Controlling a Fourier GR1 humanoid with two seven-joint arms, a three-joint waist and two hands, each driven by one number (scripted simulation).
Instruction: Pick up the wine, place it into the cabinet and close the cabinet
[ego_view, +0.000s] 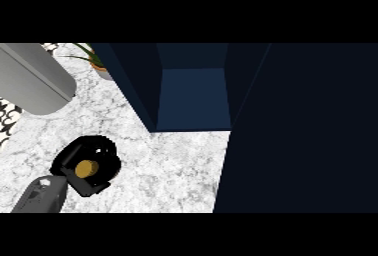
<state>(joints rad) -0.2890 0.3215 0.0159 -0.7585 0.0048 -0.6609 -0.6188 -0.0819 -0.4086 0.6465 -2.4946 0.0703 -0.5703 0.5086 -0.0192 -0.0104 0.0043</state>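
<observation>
Head view shows my left hand (90, 167) curled round the dark glass wine bottle (86, 169) with tan cork top, near-left on the counter; I judge it heavy, slippery, fragile, best gripped round its body.

White marbled counter (177, 170), grey cylindrical container (33, 77) standing at upper left, potted green plant (94, 59) just beside it, black-and-white patterned surface (7, 122) at left edge

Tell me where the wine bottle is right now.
In the head view, the cork-topped dark wine bottle sits lower left, gripped by the black left hand above the marble counter, left of the open dark-blue cabinet.
</observation>
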